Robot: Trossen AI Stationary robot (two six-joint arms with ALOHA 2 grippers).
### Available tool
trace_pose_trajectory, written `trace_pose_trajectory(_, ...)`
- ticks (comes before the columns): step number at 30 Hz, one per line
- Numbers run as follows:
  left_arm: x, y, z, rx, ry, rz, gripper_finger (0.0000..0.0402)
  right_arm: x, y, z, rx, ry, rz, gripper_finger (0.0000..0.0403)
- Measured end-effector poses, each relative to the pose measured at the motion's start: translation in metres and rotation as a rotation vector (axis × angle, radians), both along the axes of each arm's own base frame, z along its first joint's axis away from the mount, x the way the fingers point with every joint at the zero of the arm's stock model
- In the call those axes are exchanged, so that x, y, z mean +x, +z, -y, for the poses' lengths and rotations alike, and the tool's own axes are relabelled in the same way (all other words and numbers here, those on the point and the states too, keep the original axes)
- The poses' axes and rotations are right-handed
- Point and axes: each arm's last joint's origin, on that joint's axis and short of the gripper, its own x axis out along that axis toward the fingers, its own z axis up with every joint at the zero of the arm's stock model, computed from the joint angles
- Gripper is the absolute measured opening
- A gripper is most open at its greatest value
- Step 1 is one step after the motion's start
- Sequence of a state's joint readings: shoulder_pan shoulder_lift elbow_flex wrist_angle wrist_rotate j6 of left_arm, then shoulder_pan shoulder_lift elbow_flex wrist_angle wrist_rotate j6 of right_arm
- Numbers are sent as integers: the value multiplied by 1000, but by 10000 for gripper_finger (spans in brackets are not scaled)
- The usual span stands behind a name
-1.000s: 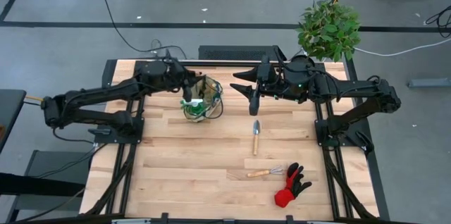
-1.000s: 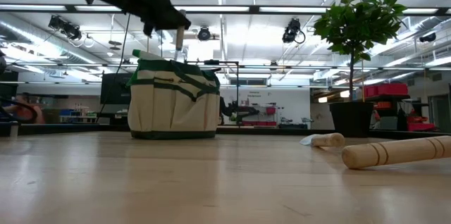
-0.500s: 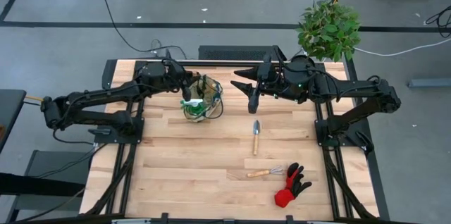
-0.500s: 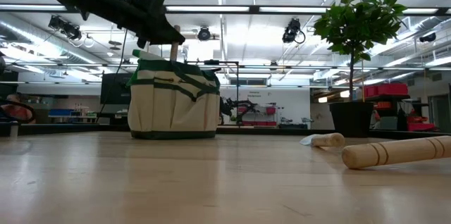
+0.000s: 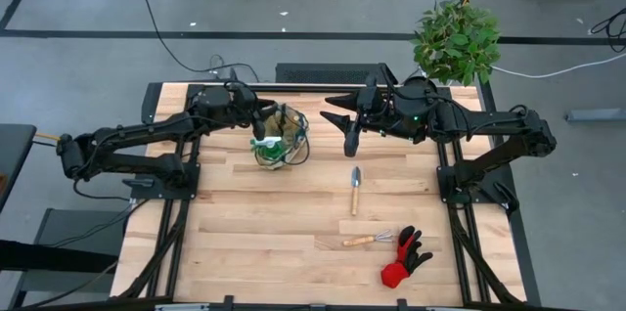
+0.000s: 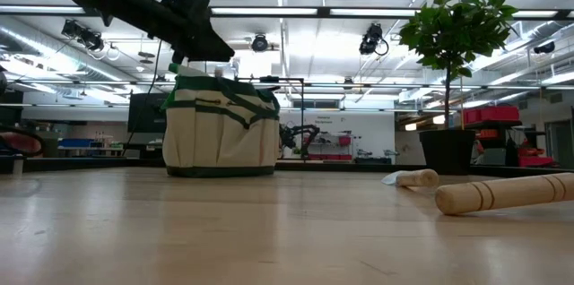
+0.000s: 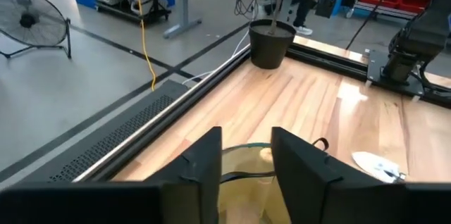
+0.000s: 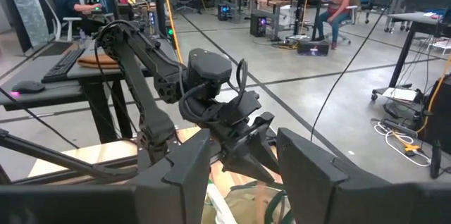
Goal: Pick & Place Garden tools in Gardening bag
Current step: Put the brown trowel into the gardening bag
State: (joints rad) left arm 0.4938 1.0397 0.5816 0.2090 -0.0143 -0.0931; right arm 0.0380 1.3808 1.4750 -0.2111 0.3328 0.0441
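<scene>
The left gripper (image 5: 258, 127) hangs right over the gardening bag (image 5: 279, 139) at the table's far side, its fingers (image 7: 201, 168) parted with nothing between them. The right gripper (image 5: 350, 139) hovers beside the bag, fingers (image 8: 303, 160) apart and empty. The trowel (image 5: 355, 190), a wooden-handled tool (image 5: 367, 240) and the glove (image 5: 405, 257) lie on the table (image 5: 245, 233).

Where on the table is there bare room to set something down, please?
The table's near-left stretch, in front of the bag, is bare. So is the strip between the bag and the trowel. It is crowded near-right, around the fork and glove.
</scene>
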Motion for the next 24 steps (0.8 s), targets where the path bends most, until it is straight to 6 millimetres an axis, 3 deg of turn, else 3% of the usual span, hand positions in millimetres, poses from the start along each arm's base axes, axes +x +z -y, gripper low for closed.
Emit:
trace_pose_trajectory(10,4,11,3,-25,-52,49,212,0,-4,0,9,-1,-38,165)
trace_pose_trajectory(24,23,55,31,60,-220,142,179,-6,-23,0,51,-12,-230,165)
